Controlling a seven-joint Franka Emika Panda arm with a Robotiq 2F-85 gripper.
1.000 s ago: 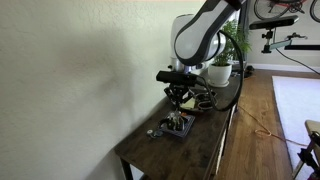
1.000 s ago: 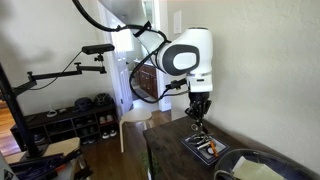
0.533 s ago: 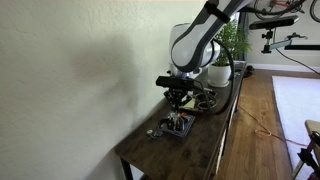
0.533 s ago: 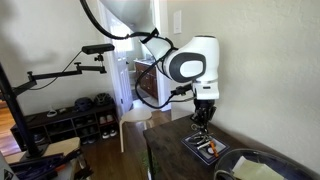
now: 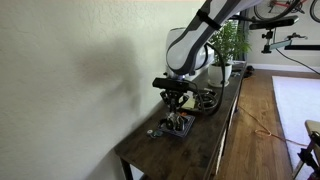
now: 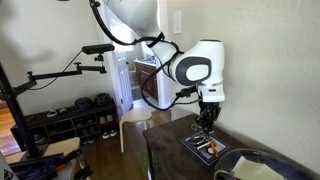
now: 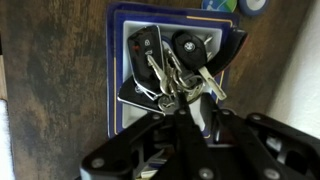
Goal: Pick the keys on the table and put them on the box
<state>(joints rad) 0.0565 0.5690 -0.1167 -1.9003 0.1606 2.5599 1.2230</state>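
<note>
The keys [image 7: 170, 78], a silvery bunch with three black fobs, lie spread over the dark blue tray-like box [image 7: 113, 70]. My gripper [image 7: 198, 108] stands right above them. Its fingers are close together on the ring end of the bunch, while the fobs rest in the box. In both exterior views the gripper [image 5: 176, 104] [image 6: 207, 122] points straight down over the box [image 5: 170, 133] [image 6: 195, 146] on the dark wooden table [image 5: 195, 155]. The keys [image 5: 178, 124] show as a glinting clump under the fingers.
The box sits near the table's end, close to the wall. Round dark dishes [image 6: 255, 170] stand further along the table, and a potted plant [image 5: 221, 60] stands at its far end. Camera stands and a shoe rack are on the floor beyond.
The arm has shifted a little and the gripper has come slightly lower over the box. The keys stay at the fingertips over the box.
</note>
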